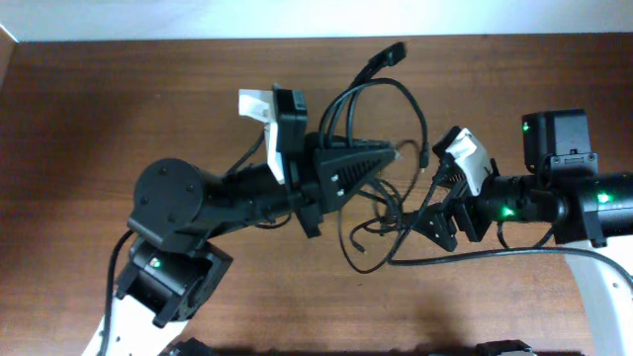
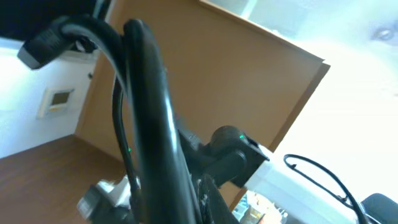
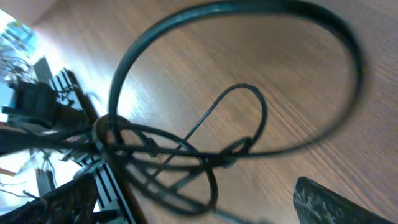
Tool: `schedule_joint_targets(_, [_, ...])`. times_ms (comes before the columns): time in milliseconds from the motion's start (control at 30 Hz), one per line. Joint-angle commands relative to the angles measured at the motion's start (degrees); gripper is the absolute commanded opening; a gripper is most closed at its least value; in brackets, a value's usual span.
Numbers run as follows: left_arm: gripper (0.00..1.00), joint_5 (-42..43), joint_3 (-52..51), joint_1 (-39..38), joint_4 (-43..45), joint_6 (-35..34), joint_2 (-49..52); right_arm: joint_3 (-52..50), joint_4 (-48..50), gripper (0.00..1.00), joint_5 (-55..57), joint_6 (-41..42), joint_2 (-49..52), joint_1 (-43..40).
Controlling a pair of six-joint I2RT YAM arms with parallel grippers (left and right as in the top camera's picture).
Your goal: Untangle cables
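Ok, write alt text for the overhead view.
A tangle of thin black cables hangs from the left gripper above a brown wooden table. The left gripper is shut on the cables; the right gripper stands open just beside them.

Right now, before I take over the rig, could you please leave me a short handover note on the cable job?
Left pincer: shut on the cables, clamped where several strands cross.
Right pincer: open and empty, right beside the tangle.
Cables: one knot of overlapping loops between the two arms. One plug end sticks out towards the far edge of the table.
Done: bundle gripped.
Left: work each cord out of the knot and lay the cords apart. None is separated yet.
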Motion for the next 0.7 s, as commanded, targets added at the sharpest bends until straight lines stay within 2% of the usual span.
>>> schedule_joint_targets(0, [0.00, -0.42, 1.16, -1.70, 3.30, 0.26, -0.09, 0.72, -0.48, 0.99, 4.20, -0.61, 1.75, 1.36])
schedule_joint_targets(233, [0.00, 0.11, 1.16, -1.73, 4.42, -2.51, -0.15, 0.72, 0.28, 1.00, 5.64, 0.04, 7.04, 1.73])
schedule_joint_targets(400, [0.00, -0.02, 1.16, -4.52, 3.85, -2.49, 0.90, 0.72, 8.24, 1.00, 4.68, 9.07, 9.27, 1.73])
schedule_joint_targets(667, [0.00, -0.52, 1.16, -5.05, 4.37, -2.49, 1.53, 0.72, 10.05, 1.00, -0.31, 10.21, 9.35, 1.73])
